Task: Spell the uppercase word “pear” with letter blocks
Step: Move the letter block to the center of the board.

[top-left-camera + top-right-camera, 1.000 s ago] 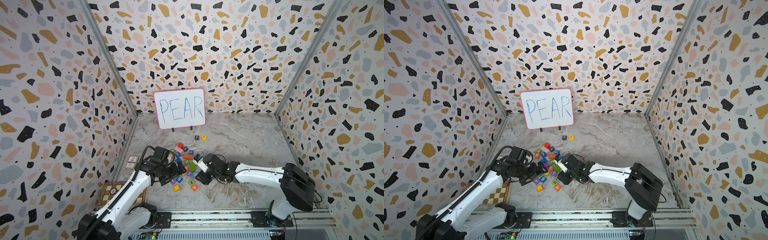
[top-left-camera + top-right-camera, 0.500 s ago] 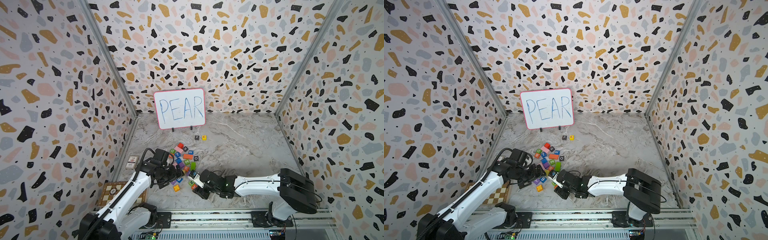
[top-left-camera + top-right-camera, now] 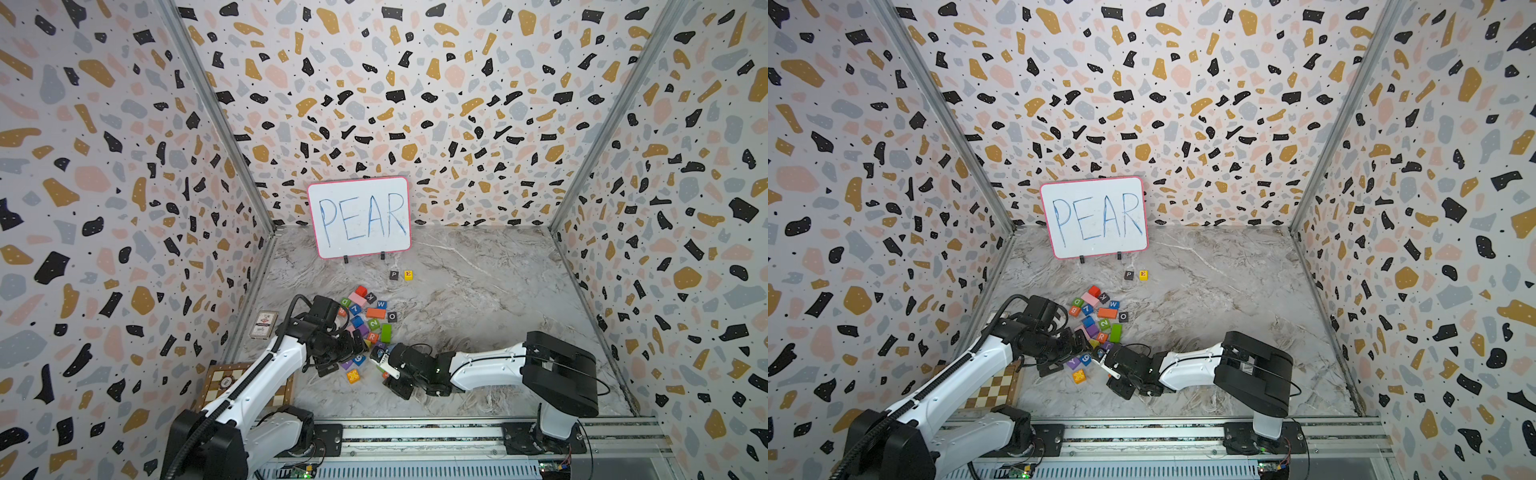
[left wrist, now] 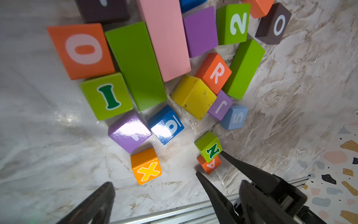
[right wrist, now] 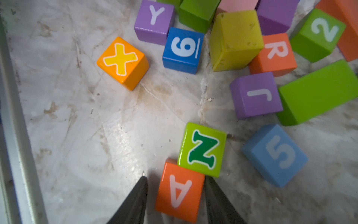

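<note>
The right gripper [image 5: 176,176] is low on the table [image 3: 498,291], jaws apart and straddling the orange A block [image 5: 179,191]. One finger [image 5: 135,199] has a sliver of marble showing between it and the block, and the other looks to be right at the block's side, so I judge this a bracket, not yet a pinch. The A block lies straight ahead between the fingertips, flat, letter face up. As a cube it has no long axis, and the jaws face two opposite sides fairly squarely.

The closing turns on the green N block [image 5: 202,149]. It touches the A block's corner on the whiteboard side, just where one fingertip ends, and could get caught in the squeeze.

The left gripper [image 4: 176,186] hangs wide open and empty over the loose pile [image 3: 376,312], so the right arm is plainly the nearer to A.

Outward, I take the whiteboard [image 3: 361,216] as the mark. The black P block [image 3: 394,274] and yellow E block [image 3: 408,274] sit side by side just before its foot. The pile lies farther out, with the A block at the edge farthest from the whiteboard. The orange-red R block [image 5: 274,52] is a little nearer, wedged between a yellow cube [image 5: 235,38] and a long green block [image 5: 317,93].
</note>
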Available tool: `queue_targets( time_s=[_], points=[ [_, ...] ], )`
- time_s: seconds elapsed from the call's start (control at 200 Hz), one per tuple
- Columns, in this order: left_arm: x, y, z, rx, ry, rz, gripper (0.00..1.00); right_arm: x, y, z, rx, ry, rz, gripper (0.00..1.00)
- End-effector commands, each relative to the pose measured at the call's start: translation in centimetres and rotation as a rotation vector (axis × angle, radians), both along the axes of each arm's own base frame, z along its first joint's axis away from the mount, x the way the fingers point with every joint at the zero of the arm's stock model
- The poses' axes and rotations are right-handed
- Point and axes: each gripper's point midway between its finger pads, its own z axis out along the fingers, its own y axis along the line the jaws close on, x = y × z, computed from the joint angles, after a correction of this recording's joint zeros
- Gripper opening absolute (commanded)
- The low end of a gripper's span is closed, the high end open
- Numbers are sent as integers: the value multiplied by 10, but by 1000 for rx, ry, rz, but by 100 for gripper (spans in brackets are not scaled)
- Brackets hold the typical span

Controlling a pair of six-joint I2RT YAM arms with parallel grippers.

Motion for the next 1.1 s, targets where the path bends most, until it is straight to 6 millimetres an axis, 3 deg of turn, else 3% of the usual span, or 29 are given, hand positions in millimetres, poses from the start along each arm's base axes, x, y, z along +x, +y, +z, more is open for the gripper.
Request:
queue_targets(
  time_s=[0.0,0.285,0.576,1.091],
  points=[
    [9,-3,10,-14,-36,-14,99,6,6,10,11,-27,-3,45],
    [13,-5,12,-22,-44,-16,99,14,-14,9,-30,-57,-48,41],
    [16,-8,12,-36,-44,-21,99,26,-35,13,-42,-76,-103,51],
    [14,-10,12,-53,-49,-17,99,57,-68,-1,-79,-45,-240,54]
  ],
)
